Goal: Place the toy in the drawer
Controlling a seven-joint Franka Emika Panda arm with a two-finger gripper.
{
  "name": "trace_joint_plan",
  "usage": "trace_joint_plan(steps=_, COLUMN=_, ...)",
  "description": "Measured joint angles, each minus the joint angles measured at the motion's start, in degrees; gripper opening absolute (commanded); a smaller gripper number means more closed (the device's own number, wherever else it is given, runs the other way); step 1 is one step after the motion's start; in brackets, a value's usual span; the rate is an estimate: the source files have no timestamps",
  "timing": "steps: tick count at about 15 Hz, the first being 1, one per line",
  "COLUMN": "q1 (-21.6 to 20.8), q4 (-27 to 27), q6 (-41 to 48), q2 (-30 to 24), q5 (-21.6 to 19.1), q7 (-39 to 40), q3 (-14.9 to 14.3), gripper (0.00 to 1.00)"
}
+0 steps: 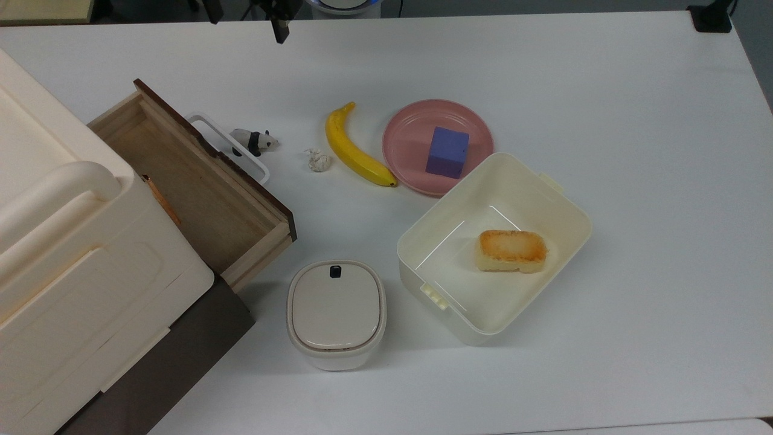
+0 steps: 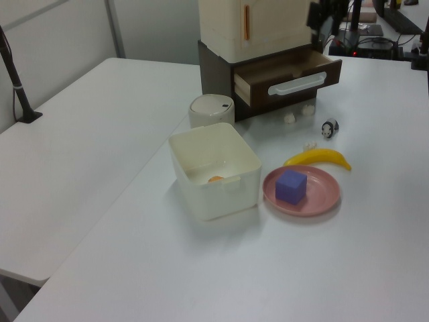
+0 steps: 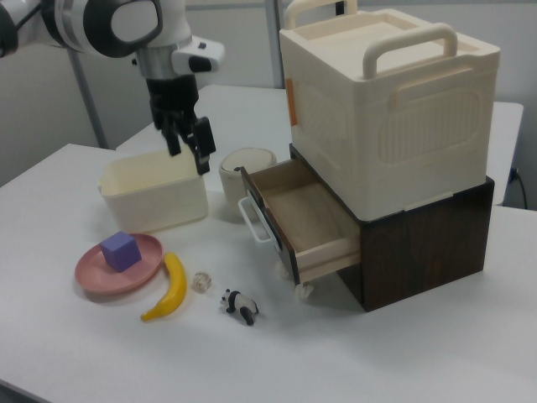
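A: The cream storage box beside the drawer: how much shows in the top view?

B: It runs off the left and bottom edges.

A: And the gripper above the drawer?

B: Cut by the top edge; two dark finger ends remain.

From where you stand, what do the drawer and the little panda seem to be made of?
The drawer looks like pale unfinished wood inside, faint grain showing, behind a dark brown front with a white, likely plastic, loop handle. The panda seems hard moulded plastic or resin, painted black and white.

1 panda toy, 1 drawer, 1 banana, 1 plate, 1 cube, 2 bins.
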State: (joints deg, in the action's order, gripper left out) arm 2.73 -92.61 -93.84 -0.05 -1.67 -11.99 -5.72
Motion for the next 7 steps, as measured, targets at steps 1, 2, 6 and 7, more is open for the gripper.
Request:
trace_joint_plan(steps=1, q1=0.05, q4=-0.64, q6=3.21, q2=0.01, q5=0.73, q7=3.5, q3=0.0, gripper=1.0)
trace_joint_plan(steps=2, q1=0.24, q4=-1.38, q6=6.12, q2=0.04, q5=0.91, q7=6.27, q3=-0.04, gripper=1.0)
trace_joint_plan(steps=6, q1=5.0, q4=-6.92, q6=10.09, q2=0.26, q5=-0.22, q7=-4.41, q3=-1.05, gripper=1.0)
trace_joint_plan(steps=7, q1=5.76, q4=-8.64, q6=9.48, q2=0.33, q5=-0.53, q7=-8.44, q3=-1.26, gripper=1.0)
